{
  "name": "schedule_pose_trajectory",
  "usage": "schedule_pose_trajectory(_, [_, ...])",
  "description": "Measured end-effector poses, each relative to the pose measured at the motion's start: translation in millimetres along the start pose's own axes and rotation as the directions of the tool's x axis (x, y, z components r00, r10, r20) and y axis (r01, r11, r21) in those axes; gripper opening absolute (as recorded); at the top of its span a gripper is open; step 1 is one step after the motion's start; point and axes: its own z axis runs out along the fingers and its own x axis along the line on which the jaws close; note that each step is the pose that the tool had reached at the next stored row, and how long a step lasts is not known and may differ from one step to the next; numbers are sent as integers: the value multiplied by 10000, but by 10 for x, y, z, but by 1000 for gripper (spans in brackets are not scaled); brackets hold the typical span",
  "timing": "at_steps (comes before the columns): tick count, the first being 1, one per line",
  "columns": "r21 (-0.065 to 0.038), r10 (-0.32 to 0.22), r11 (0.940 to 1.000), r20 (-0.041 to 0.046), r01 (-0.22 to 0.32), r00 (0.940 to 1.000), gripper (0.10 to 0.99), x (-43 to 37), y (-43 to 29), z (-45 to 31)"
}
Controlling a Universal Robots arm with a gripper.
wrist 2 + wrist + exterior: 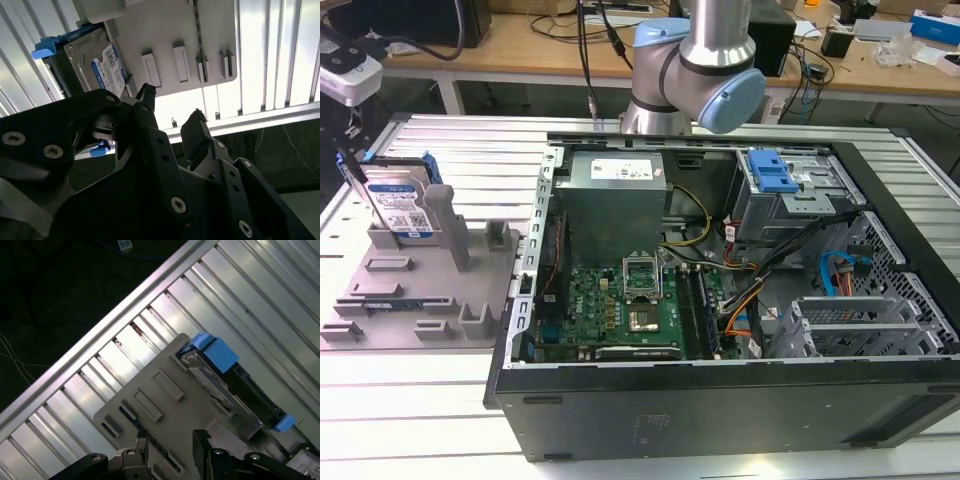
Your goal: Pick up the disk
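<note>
The disk (402,207) stands on edge in a slot at the back of the grey fixture tray (420,305), at the exterior view's left. It is silver with a white and blue label and a blue frame. My gripper (350,165) hangs just beside it, toward the exterior view's left, slightly above the tray. In the second wrist view the disk (102,65) lies beyond my black fingertips (146,95), and the gripper (172,107) is open with nothing in it. The first wrist view has the disk (230,382) on the tray (165,410), apart from the open gripper (171,442).
An open computer case (720,300) with motherboard, power supply and cables lies at the exterior view's middle and right, with a blue bracket (770,172) inside. The ribbed metal table (420,420) ends close to the left of the tray. The arm's base (695,70) stands behind the case.
</note>
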Motion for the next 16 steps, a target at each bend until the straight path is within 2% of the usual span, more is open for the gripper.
schedule_pose_trajectory(2, [0,-392,9992,-15,392,9992,482,0,0,1])
schedule_pose_trajectory(5, [-1,-1011,9949,-39,1011,9949,482,0,0,4])
schedule_pose_trajectory(8, [-4,-1707,9853,-66,1707,9853,482,0,0,10])
schedule_pose_trajectory(11, [-6,-2394,9709,-89,2394,9709,482,0,-1,17])
schedule_pose_trajectory(12, [-4,-2836,9589,-103,2836,9589,482,0,-1,21])
schedule_pose_trajectory(13, [-3,-3095,9509,-111,3095,9508,482,0,-1,25])
schedule_pose_trajectory(14, [-8,-3527,9357,-127,3528,9356,482,0,-1,32])
schedule_pose_trajectory(15, [-10,-3766,9264,-136,3766,9263,482,0,-1,36])
schedule_pose_trajectory(16, [-12,-3917,9201,-142,3917,9200,482,0,-1,38])
